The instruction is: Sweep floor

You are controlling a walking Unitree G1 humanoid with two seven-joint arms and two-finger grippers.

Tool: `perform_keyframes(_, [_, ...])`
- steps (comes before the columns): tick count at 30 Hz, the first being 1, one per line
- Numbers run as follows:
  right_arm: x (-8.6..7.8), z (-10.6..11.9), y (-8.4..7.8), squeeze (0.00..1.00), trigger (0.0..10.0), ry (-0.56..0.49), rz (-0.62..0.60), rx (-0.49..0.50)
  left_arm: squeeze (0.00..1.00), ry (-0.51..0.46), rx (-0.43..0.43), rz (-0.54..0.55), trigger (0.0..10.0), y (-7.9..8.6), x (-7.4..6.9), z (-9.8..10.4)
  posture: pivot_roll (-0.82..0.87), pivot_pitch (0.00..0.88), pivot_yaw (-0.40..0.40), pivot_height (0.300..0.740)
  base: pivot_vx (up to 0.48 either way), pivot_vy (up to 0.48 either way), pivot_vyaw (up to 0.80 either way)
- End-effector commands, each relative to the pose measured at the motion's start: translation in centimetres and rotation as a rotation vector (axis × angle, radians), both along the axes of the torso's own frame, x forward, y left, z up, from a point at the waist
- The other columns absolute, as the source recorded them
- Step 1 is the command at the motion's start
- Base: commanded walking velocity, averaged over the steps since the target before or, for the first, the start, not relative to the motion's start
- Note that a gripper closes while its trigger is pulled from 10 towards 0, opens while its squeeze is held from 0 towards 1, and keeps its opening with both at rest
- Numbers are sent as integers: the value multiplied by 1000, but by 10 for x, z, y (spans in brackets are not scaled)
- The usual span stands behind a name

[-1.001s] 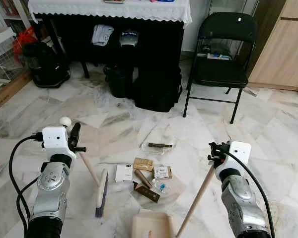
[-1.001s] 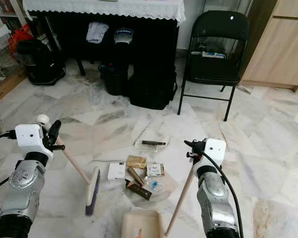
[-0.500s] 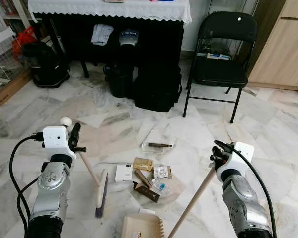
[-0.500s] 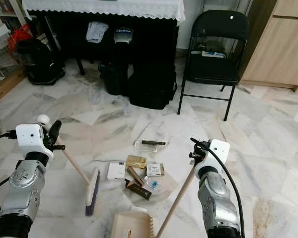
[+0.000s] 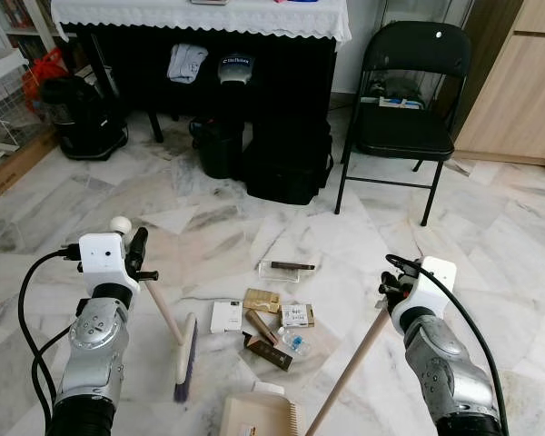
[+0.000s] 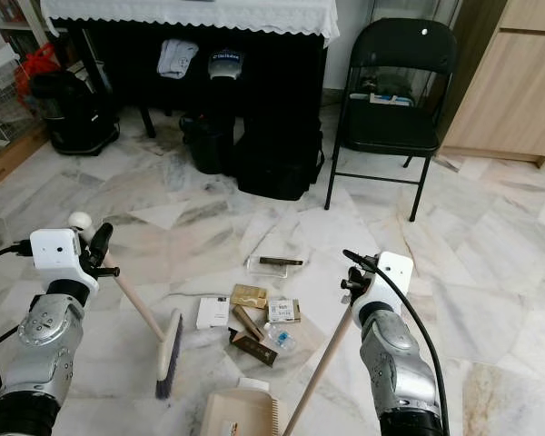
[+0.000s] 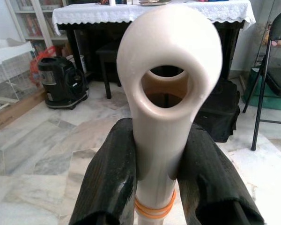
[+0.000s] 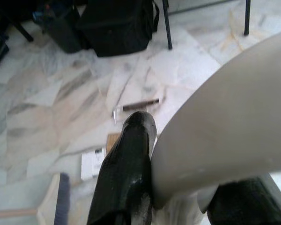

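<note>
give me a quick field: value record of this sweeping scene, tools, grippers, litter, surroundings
left gripper: shut on the cream-handled broom, bristle head resting on the floor
right gripper: shut on the wooden handle of the beige dustpan
litter: small boxes and wrappers heaped between broom and dustpan
floor: grey-veined white marble tiles
behind: black folding chair, black bag, table with a white lace cloth

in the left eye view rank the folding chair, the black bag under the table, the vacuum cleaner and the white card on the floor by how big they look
1. Folding chair
2. Black bag
3. Vacuum cleaner, close to the bag, so that order is unsure
4. White card
</note>
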State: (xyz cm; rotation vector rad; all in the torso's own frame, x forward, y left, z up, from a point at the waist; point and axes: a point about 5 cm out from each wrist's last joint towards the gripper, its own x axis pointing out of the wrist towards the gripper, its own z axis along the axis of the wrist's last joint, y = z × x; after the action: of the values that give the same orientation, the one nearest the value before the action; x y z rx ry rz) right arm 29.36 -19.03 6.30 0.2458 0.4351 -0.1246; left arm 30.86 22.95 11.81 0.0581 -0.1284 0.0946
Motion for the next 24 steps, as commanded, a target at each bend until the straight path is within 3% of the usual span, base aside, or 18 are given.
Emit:
perform_keyframes(1, [2, 3, 6, 0, 10000, 5, 14, 66, 0, -43, 10, 1, 10000, 1, 4, 10, -60, 58, 5, 740, 0, 0, 0])
perform_keyframes(12, [0, 3, 8, 0, 10000, 49, 21, 83, 0, -42, 10, 2, 10000, 1, 4, 10, -60, 57, 5, 740, 0, 0, 0])
perform_keyframes(13, [3, 11, 5, 0, 10000, -17, -6, 64, 0, -43, 11, 3, 10000, 1, 4, 10, -60, 57, 5, 740, 0, 0, 0])
perform_keyframes(14, [3, 11, 5, 0, 10000, -17, -6, 64, 0, -43, 11, 3, 10000, 1, 4, 10, -60, 57, 5, 740, 0, 0, 0])
perform_keyframes(15, [8, 24, 0, 0, 10000, -116, -21, -30, 0, -44, 12, 4, 10000, 1, 4, 10, -61, 60, 6, 740, 0, 0, 0])
perform_keyframes(16, [8, 24, 0, 0, 10000, -116, -21, -30, 0, -44, 12, 4, 10000, 1, 4, 10, -61, 60, 6, 740, 0, 0, 0])
perform_keyframes(17, [11, 38, -3, 0, 10000, -213, -16, -143, 0, -46, 12, 5, 10000, 1, 4, 10, -62, 60, 7, 740, 0, 0, 0])
perform_keyframes(18, [12, 44, -2, 0, 10000, -252, -14, -168, 0, -47, 12, 6, 10000, 1, 4, 10, -62, 60, 7, 740, 0, 0, 0])
perform_keyframes(24, [13, 64, 1, 0, 10000, -396, 2, -315, 0, -51, 9, 2, 10000, -1, 5, 11, -65, 62, 6, 740, 0, 0, 0])
